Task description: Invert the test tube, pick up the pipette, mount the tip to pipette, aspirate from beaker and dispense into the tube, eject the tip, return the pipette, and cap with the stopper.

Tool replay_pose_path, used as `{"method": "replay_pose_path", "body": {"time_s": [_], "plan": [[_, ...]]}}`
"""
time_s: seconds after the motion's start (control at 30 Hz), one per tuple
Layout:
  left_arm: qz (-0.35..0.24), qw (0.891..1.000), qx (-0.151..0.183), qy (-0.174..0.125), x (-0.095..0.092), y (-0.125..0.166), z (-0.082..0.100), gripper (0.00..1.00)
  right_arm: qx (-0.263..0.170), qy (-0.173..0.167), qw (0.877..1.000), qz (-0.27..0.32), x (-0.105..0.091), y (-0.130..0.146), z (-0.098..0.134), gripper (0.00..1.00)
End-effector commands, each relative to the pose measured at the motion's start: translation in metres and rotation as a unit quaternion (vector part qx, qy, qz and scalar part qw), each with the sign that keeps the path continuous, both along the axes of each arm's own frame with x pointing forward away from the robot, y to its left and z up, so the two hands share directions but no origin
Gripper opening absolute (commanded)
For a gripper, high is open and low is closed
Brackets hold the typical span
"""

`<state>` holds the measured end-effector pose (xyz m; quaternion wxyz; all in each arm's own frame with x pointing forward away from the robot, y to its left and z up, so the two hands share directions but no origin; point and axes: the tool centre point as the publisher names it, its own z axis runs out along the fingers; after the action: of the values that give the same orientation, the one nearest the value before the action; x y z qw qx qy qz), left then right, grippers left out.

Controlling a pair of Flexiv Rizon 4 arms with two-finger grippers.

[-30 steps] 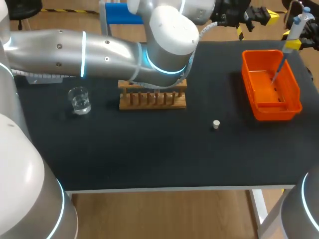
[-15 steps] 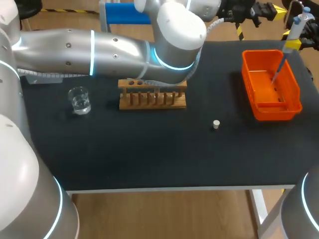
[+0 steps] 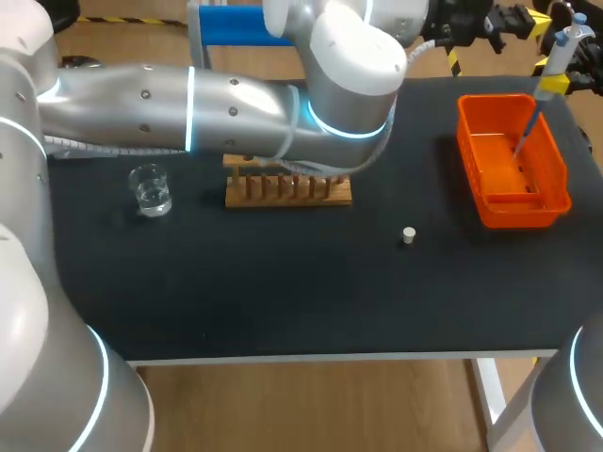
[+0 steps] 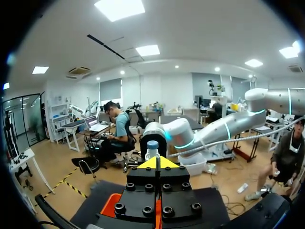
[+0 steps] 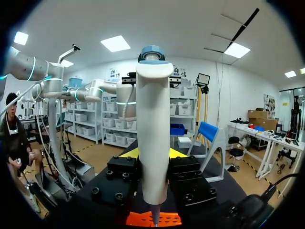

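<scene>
Moved rightward over the last second, the left gripper [image 4: 157, 162] is being kept with its yellow tips pressed together on nothing, just short of the pipette [image 4: 151, 148]. Behind it, the left arm [image 3: 236, 104] is being swung across above the rack [image 3: 287, 188]. The pipette is being clamped upright between the fingers of the right gripper [image 5: 153, 153], its lower end being held over the orange bin [image 3: 471, 160]. Beaker [image 3: 151, 188] and stopper [image 3: 408, 235] are being left on the table where they were.
</scene>
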<state>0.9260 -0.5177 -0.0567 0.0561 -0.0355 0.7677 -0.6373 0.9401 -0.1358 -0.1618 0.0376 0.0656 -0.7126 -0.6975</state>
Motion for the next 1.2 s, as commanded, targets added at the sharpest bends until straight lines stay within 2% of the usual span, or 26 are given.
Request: {"method": "replay_pose_path", "body": {"time_s": [0.03,0.4,1.2], "plan": [[0.0,0.997,-0.07,-0.011,0.002,-0.012,-0.006,0.0,-0.002,0.0,1.0,0.001,0.001,0.0,0.001,0.0],[-0.005,0.996,-0.085,-0.015,0.007,-0.025,-0.006,0.0,-0.002,0.0,1.0,0.001,0.001,0.0,0.001,0.0],[-0.01,0.992,-0.124,-0.022,0.013,-0.032,-0.01,0.0,-0.002,0.0,1.0,0.001,0.001,0.0,0.001,0.0]]}}
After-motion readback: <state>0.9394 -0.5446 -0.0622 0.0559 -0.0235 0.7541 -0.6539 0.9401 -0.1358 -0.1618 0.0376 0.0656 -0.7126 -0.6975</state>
